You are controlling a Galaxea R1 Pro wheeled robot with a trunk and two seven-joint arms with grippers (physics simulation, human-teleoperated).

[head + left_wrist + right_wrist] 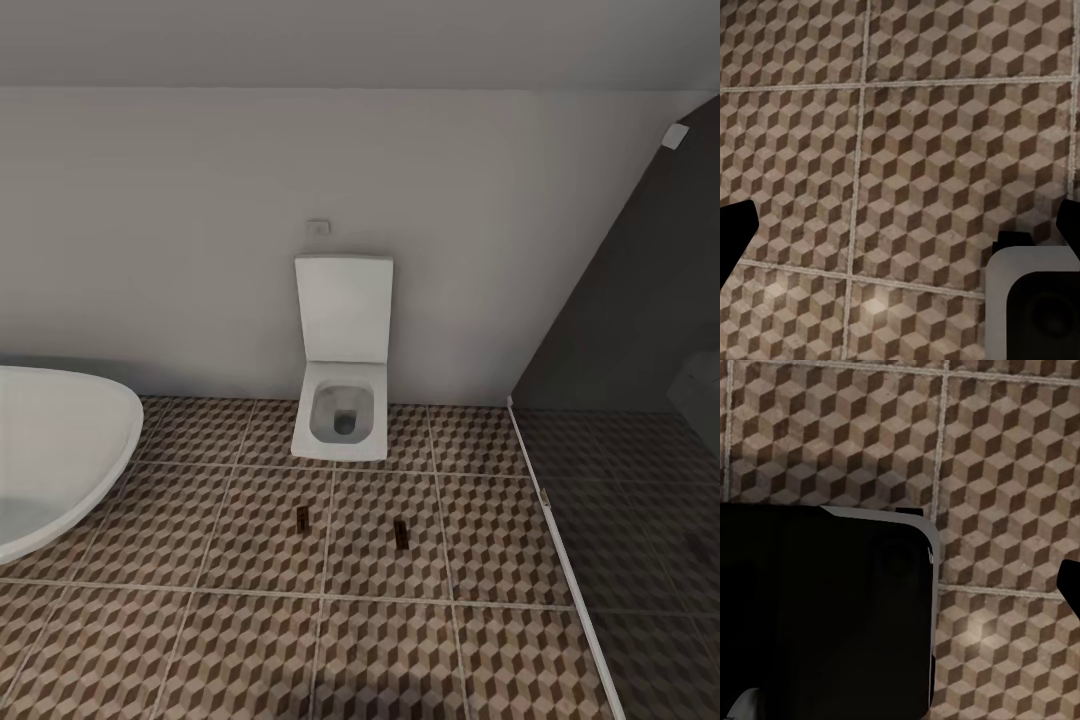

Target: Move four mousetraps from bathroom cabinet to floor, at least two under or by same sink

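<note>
Two mousetraps [302,517] [401,533] lie flat on the bathroom floor [250,640], well apart, at about 6 o'clock from the open toilet [342,410]. A white tub [60,450] sits at 9 o'clock. Whether either hand is spread or pressed together, I cannot tell.

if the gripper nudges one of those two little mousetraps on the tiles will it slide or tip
Probably slide: each mousetrap lies flat and low on the bathroom floor, so tipping looks unlikely. They look small and likely light. The grout lines might catch an edge. Fine detail is too small to judge.
</note>
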